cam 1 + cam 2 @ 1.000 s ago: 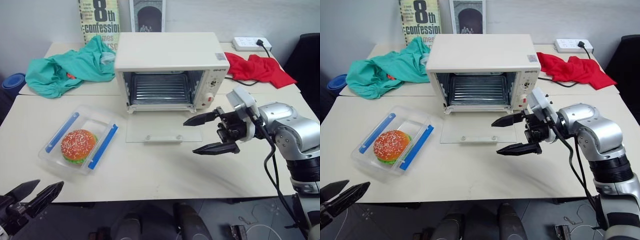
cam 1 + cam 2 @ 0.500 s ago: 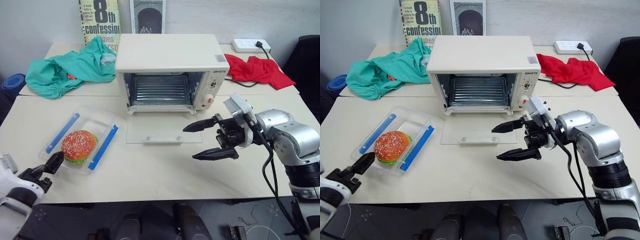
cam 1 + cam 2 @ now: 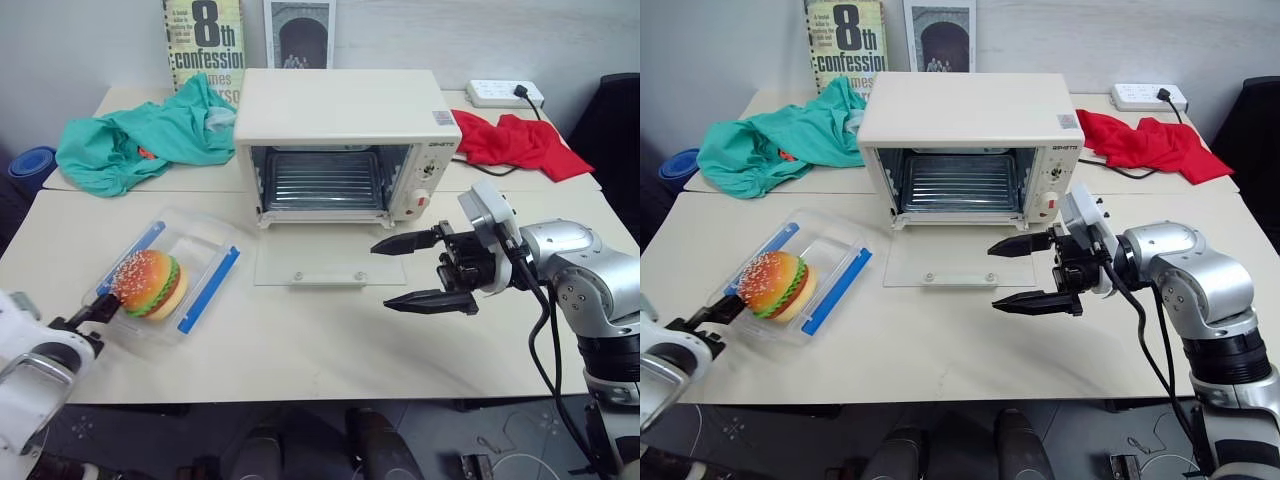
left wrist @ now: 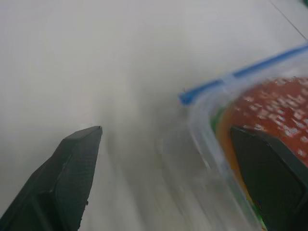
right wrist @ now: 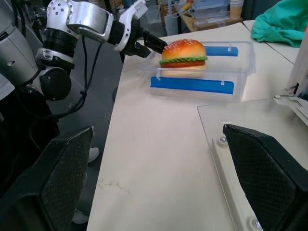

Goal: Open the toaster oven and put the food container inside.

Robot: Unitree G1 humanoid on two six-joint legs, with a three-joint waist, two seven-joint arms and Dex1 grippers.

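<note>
Left wrist view puts the whole question up close: only the food container's near wall sits between the spread fingers of the left gripper [image 3: 85, 320], one dark finger on the bare table [image 3: 300, 350] side and the other [image 4: 269, 173] looming over the burger [image 4: 269, 115]. From the head view the jaws stand wide apart at the container's near short end, the tips at or just touching its corner; I can't tell whether they press on the plastic. The box runs lengthwise away from those jaws, its two blue clips [image 3: 207, 290] lying along the long sides and pointing up toward the toaster oven [image 3: 345, 140], so the grip has to come across the short width. The burger looks tipped on its side inside the box, leaning toward the gripper end. The oven stands well beyond the container, off to the inner side of the left jaws, and its glass door [image 3: 330, 265] already lies flat on the table with the rack [image 3: 322, 178] bare inside. The right gripper [image 3: 425, 272] hovers over the table just past the door's edge, jaws also wide apart and holding nothing, fingertips pointing across toward the box but well apart from it. I'd judge the left arm far the nearer one for the pickup; what's left is closing on the box and carrying it over the lowered door.
</note>
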